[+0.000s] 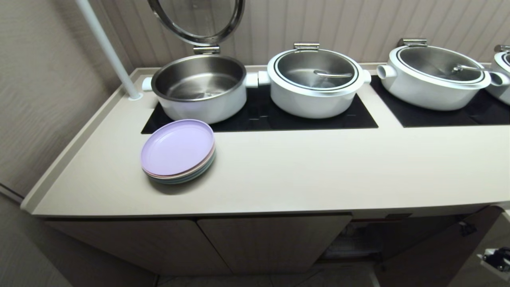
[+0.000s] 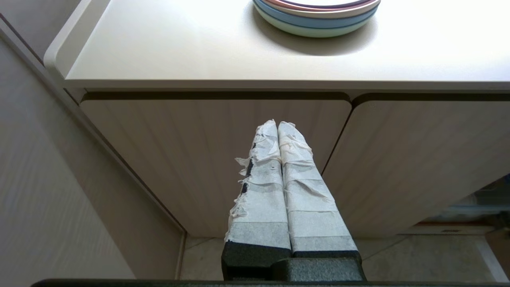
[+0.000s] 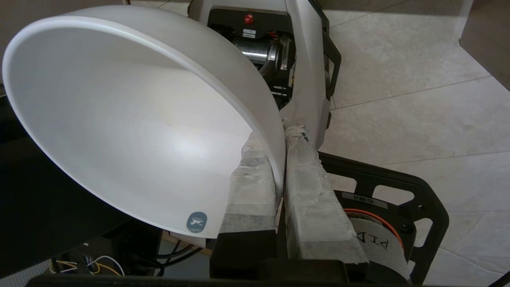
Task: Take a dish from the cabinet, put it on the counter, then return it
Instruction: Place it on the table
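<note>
The right claw [image 3: 279, 159] pinches the bowl [image 3: 131, 115] by its rim alone, one taped finger inside the wall and one outside, with the rest of the bowl sticking out well past the fingertips. That is the main risk as I judge it: a thin edge grip on smooth ceramic, so any jolt or quick swing on the way up could let the bowl pivot between the pads or slip out over the tiled floor [image 3: 418, 79] below. In the right wrist view the bowl sits tipped on its side, its mouth facing away from the floor side, with the robot's own base [image 3: 306, 59] just beyond it, so a careless sweep could also knock the bowl against that.

In the head view neither the bowl nor the right arm shows; the desk [image 1: 318, 171] is above and ahead. The desk's near lip overhangs the cabinet [image 1: 271, 239], and a rise too close to it could catch the bowl's rim. The plates [image 1: 178, 151] sit on the left, so a spot further right seems safer.

The left claw [image 2: 277, 124] hangs low before the doors, fingers pressed together, holding nothing
</note>
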### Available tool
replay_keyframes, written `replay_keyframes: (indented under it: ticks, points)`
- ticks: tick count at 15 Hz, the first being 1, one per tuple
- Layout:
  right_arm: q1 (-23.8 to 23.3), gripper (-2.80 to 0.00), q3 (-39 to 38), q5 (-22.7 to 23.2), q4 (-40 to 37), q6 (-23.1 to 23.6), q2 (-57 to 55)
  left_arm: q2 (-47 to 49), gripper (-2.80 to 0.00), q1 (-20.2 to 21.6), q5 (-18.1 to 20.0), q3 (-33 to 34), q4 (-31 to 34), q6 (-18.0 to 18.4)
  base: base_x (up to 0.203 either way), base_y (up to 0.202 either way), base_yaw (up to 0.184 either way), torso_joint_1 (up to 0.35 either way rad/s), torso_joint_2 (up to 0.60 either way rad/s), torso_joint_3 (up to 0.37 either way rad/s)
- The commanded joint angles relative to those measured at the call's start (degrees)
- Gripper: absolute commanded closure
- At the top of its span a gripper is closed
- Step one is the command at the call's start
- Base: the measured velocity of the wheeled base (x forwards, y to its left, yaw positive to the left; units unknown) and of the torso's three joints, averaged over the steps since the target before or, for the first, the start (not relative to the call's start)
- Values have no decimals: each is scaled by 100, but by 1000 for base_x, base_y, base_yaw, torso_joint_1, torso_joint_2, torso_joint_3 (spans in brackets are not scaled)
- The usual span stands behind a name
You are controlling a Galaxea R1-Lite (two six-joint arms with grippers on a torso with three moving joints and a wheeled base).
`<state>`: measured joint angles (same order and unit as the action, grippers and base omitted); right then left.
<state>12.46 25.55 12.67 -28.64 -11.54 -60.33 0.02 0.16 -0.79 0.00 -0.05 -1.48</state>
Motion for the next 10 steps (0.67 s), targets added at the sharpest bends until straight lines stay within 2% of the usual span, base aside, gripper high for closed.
replay_keyframes:
  ticks: [1, 10]
  points:
    - [4, 0, -6, 7, -19, -6, -5, -2, 0, 2, 0, 0, -4, -1, 0, 0, 0, 0, 0, 0]
    - [90, 0, 76, 11, -2, 29, -5, -2, 0, 2, 0, 0, 3, -1, 0, 0, 0, 0, 0, 0]
